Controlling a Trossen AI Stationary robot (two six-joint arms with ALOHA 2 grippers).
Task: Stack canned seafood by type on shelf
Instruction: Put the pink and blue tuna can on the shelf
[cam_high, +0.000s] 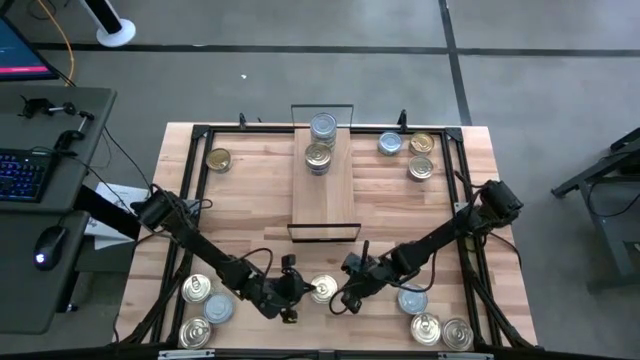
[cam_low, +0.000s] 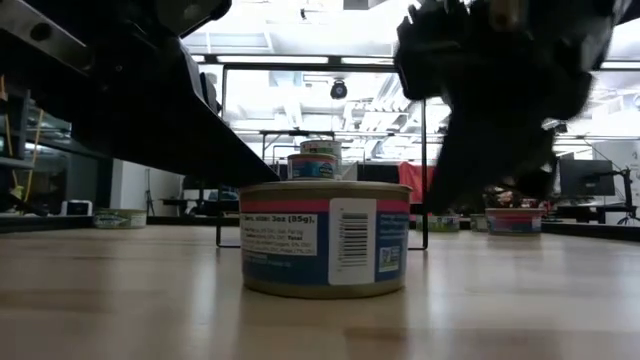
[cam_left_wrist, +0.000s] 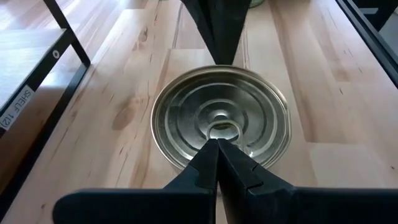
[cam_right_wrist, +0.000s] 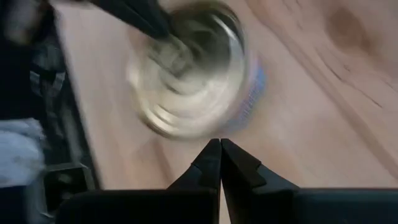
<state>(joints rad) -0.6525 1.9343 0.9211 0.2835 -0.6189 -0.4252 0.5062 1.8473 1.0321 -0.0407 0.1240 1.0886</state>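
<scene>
1. Left hand (cam_high: 297, 290), fingers pinched together, holds nothing; it sits just left of a silver-topped tin (cam_high: 323, 290) at the table's (cam_high: 250, 210) near edge.
2. Shelf (cam_high: 324, 200) runs near-to-far, two tins (cam_high: 321, 140) stacked at its far end.
3. Right hand (cam_high: 340, 301), also pinched empty, is blurry in its wrist view.

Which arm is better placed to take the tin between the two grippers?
Probably the left: the shut left gripper is over the tin, while the shut right gripper is just beside it.

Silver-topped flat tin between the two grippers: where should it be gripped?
Grip the silver-topped flat round tin across its side wall, descending from above with fingers spread. It sits upright on the butcher-block table, lid up, with clear wood on both flanks.
</scene>
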